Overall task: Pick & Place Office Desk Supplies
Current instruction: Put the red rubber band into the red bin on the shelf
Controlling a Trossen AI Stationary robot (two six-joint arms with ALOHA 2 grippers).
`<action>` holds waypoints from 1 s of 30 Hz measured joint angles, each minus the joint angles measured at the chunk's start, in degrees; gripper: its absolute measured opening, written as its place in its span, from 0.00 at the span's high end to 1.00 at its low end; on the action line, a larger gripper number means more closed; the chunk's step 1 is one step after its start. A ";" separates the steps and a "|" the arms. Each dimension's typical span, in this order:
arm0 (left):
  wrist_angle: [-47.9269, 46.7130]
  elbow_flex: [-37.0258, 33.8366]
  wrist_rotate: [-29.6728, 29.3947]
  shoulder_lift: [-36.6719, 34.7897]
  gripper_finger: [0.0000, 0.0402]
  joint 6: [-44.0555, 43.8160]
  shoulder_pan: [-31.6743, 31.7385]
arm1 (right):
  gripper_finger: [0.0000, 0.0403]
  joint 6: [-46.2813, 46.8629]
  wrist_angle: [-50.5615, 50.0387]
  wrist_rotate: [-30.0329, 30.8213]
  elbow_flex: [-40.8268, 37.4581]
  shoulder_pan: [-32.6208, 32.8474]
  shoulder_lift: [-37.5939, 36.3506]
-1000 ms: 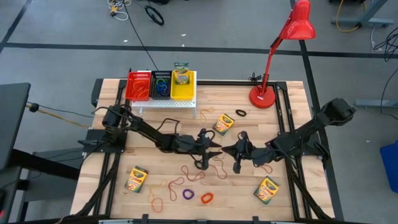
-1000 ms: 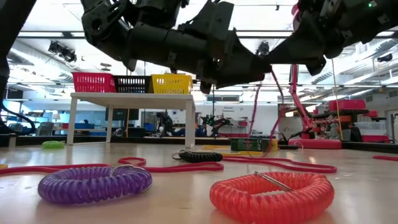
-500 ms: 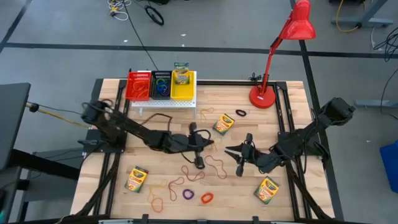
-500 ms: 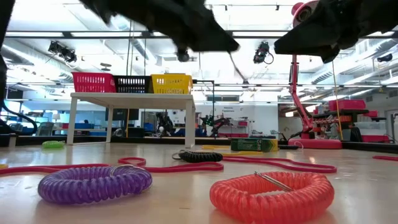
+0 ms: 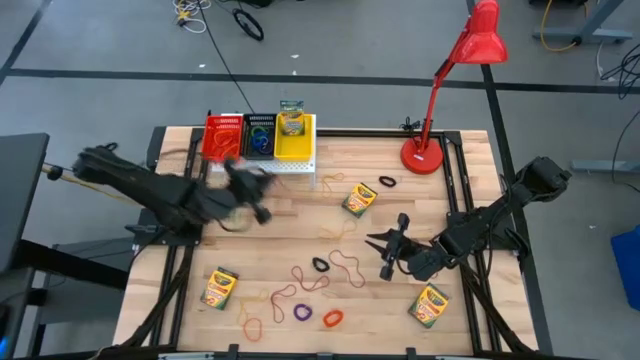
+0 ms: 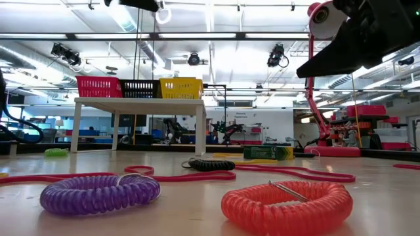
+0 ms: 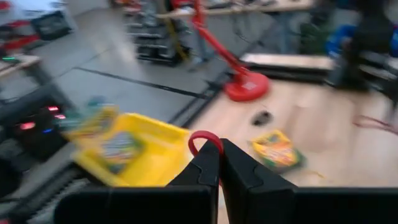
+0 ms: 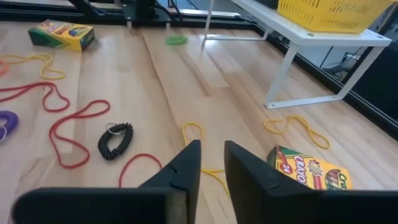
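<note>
My left gripper (image 5: 255, 195) is raised over the table just near the white stand (image 5: 268, 166) and is shut on a thin red rubber band (image 7: 205, 135). The yellow basket (image 7: 134, 155) with a crayon box in it lies ahead of it. My right gripper (image 5: 381, 256) hovers open right of the table's middle, above bare wood; a black coiled loop (image 8: 116, 140) and red rubber bands (image 5: 346, 266) lie flat to its left. Crayon boxes (image 5: 359, 198) (image 5: 219, 287) (image 5: 430, 305) lie flat on the table. Purple (image 6: 98, 192) and orange (image 6: 285, 204) coils rest near the front edge. My left gripper (image 7: 219, 155) pinches the red rubber band between its two shut fingertips. A small arc of the band (image 7: 200, 138) stands out beyond the tips; the rest is hidden by the fingers. The band is lifted clear of the table.
Red (image 5: 222, 137), black (image 5: 260, 135) and yellow (image 5: 292, 142) baskets sit on the white stand at the far edge. The red desk lamp (image 5: 424, 155) stands at the far right. A second black loop (image 5: 387, 182) and yellow rubber bands (image 8: 297, 129) lie on the wood.
My left gripper has risen from the table's middle and swung fast toward the far left, to the stand, with a red rubber band in its fingers. The black coil it hovered over stays on the table. My right gripper has drifted a little toward the right and near edges.
</note>
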 joint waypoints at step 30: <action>-18.62 0.02 38.24 -13.09 0.98 12.21 68.36 | 0.98 0.60 0.50 -0.17 0.00 -1.38 0.00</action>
